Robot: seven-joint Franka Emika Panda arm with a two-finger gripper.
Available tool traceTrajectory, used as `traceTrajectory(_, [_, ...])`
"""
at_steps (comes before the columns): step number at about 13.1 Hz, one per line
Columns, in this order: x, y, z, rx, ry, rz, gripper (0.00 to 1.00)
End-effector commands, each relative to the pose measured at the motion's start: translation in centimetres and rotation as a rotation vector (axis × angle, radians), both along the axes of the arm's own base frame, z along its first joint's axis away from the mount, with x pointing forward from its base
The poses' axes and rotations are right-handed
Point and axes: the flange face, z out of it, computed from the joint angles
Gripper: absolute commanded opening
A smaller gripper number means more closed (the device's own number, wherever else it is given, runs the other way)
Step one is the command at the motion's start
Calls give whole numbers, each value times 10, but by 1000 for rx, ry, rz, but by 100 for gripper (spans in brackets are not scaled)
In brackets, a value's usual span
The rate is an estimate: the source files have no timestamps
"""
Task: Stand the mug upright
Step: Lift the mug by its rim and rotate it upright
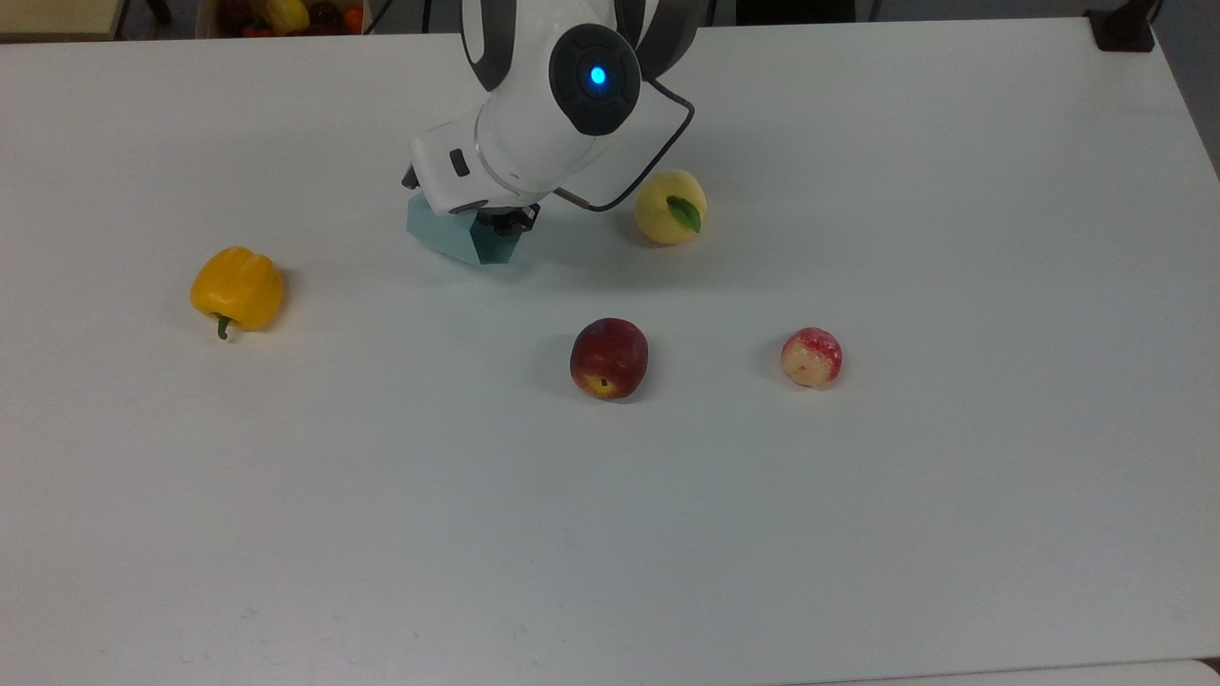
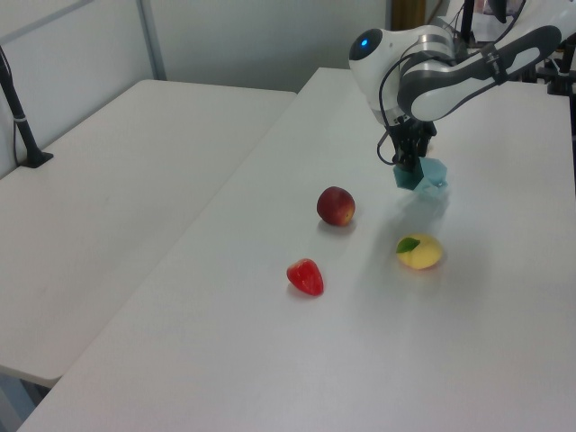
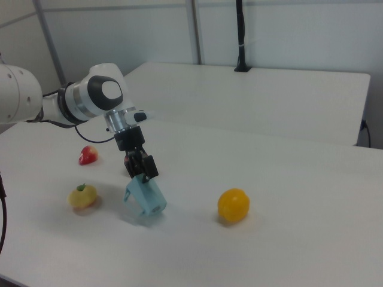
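Observation:
The mug is a pale teal faceted cup. It hangs tilted just above the white table, with its shadow below it in the right view. My gripper is shut on the top edge of the mug, fingers pointing down. In the left view the gripper holds the mug beneath the arm's bent wrist. From the top view the white hand covers most of the gripper and the far part of the mug.
A yellow bell pepper lies at the top view's left. A yellow fruit with a green leaf sits close to the mug's right. Nearer the front are a dark red peach and a small red-and-cream fruit.

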Motion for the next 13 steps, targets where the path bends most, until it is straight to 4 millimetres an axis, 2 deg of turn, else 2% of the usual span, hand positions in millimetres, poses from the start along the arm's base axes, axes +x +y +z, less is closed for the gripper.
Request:
traceTrajectory(1, [-6,2,31,151,19,87,0])
traceTrajectory(5, [-6,-5,65,473,23,220,0])
traceTrajectory(7, [-6,-23,75,632,19,353,0])
traceTrajectory(9, [-3,-52,82,772,-14,499,0])
traceTrajectory(13, [-1,-86,71,877,-22,740,0])
